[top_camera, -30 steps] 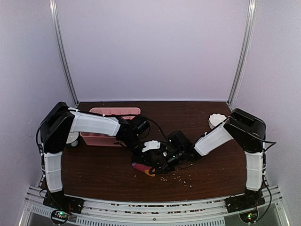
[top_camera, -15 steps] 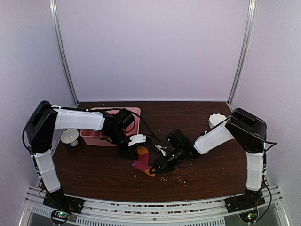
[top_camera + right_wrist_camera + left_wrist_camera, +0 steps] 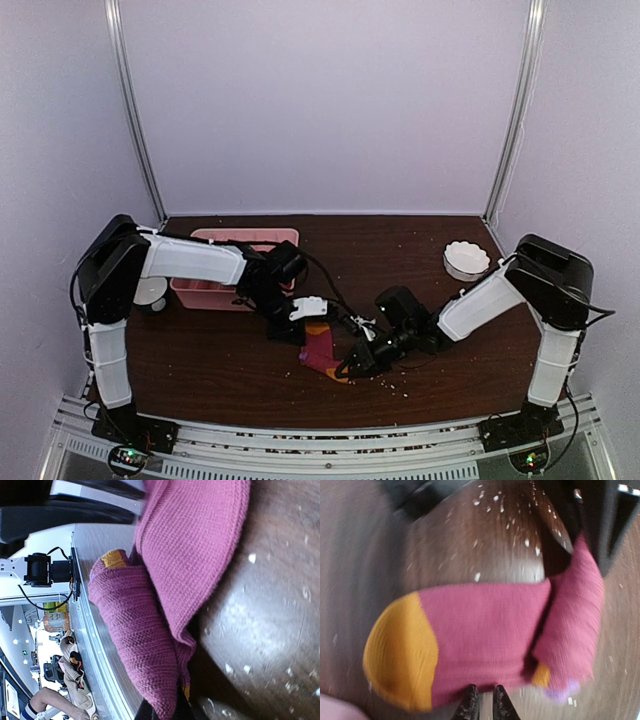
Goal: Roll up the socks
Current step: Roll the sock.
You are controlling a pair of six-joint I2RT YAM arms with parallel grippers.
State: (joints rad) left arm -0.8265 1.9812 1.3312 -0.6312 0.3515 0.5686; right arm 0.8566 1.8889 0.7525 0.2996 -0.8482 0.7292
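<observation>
The socks (image 3: 322, 349) lie as a magenta pair with orange toe and heel patches on the brown table, between my two grippers. In the left wrist view the socks (image 3: 485, 630) lie flat, one partly folded over the other. My left gripper (image 3: 310, 322) is at their far end, its tips (image 3: 484, 706) nearly closed on the fabric's edge. My right gripper (image 3: 352, 367) is at their near right end. In the right wrist view the socks (image 3: 190, 555) run down into my right gripper (image 3: 167, 712), which is shut on the fabric.
A pink tray (image 3: 215, 296) stands at the back left behind my left arm, with a white cup (image 3: 150, 292) beside it. A white fluted bowl (image 3: 466, 260) sits at the back right. Pale crumbs (image 3: 385, 378) dot the table near the socks.
The right gripper and the socks have shifted to the right. The left gripper drew back to the left, then came back to the socks' far end. The right arm's elbow moved right.
</observation>
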